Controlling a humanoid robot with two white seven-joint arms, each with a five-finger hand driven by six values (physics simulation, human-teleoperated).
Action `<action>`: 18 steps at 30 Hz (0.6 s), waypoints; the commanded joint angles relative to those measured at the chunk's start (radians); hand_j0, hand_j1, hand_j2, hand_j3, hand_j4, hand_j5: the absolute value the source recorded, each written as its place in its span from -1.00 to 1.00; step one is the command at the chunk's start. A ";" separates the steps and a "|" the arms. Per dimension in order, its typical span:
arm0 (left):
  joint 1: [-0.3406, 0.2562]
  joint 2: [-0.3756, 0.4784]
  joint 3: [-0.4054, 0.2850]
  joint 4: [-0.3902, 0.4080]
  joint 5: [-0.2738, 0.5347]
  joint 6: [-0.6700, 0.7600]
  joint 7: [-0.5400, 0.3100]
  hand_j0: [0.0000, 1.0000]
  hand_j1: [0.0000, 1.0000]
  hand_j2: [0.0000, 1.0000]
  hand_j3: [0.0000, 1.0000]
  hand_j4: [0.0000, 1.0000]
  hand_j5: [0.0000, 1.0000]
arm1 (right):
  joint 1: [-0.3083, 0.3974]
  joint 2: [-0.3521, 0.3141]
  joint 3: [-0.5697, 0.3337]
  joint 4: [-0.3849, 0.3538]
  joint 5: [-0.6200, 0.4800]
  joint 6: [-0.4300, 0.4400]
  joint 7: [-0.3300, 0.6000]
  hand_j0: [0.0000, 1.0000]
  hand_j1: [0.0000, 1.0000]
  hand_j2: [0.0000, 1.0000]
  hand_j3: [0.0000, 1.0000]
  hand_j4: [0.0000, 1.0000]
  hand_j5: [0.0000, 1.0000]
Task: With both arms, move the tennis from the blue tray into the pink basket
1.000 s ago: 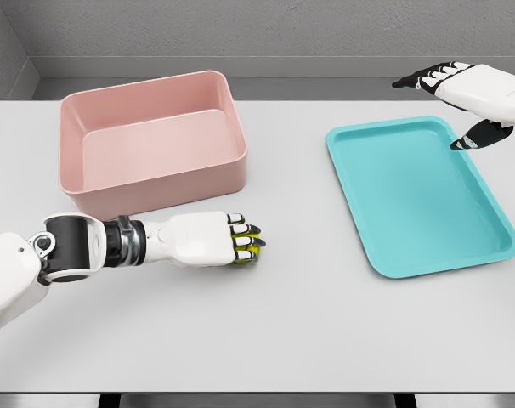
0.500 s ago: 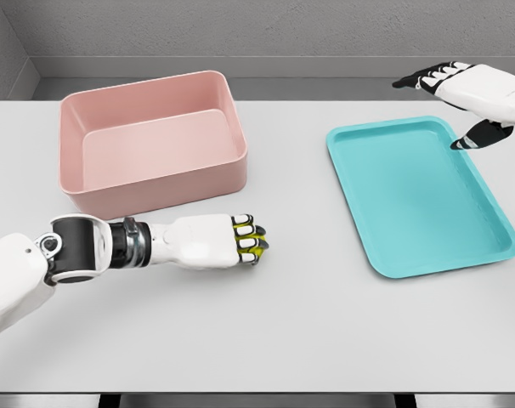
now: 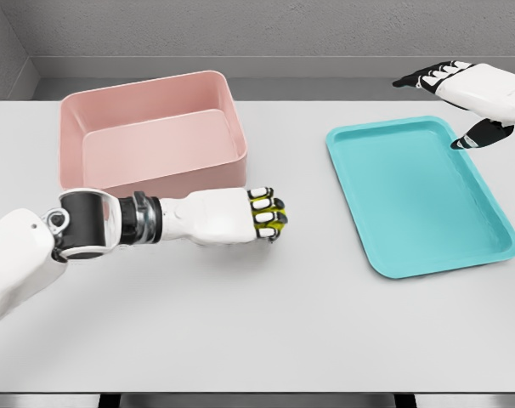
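Note:
My left hand (image 3: 270,218) is curled around a yellow-green tennis ball (image 3: 268,223), of which only slivers show between the fingers. It hovers over the table just right of the pink basket's (image 3: 147,183) front right corner. The basket holds nothing that I can see. At the far right, my right hand (image 3: 461,106) hangs above the back right corner of the blue tray (image 3: 419,200), fingers spread and holding nothing. The tray's floor is bare.
The grey table (image 3: 266,323) carries only the basket at the left and the tray at the right. A grey wall runs along the table's far edge.
My left hand, shut on the ball, has risen and moved rightward and farther back, toward the basket's front right corner. The right hand has stayed where it was.

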State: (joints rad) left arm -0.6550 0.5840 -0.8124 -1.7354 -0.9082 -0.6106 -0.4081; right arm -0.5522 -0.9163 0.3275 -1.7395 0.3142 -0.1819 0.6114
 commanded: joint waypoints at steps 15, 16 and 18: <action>-0.098 0.120 0.286 0.191 0.081 0.000 -0.006 -0.76 -0.76 -0.76 -0.76 -0.76 -0.76 | -0.002 -0.001 -0.001 0.000 -0.001 0.001 0.000 1.00 1.00 1.00 1.00 1.00 1.00; -0.098 0.123 0.286 0.214 0.042 0.000 -0.006 -0.76 -0.76 -0.76 -0.76 -0.76 -0.76 | -0.002 -0.001 -0.001 0.000 -0.001 0.001 0.000 1.00 1.00 1.00 1.00 1.00 1.00; -0.092 0.131 0.283 0.250 -0.003 0.000 -0.006 -0.74 -0.74 -0.74 -0.74 -0.74 -0.74 | -0.002 -0.001 -0.001 0.000 -0.001 0.001 0.000 1.00 1.00 1.00 1.00 1.00 1.00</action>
State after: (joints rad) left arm -0.7470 0.6978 -0.5416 -1.5286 -0.8825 -0.6110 -0.4122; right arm -0.5538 -0.9163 0.3270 -1.7394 0.3142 -0.1819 0.6114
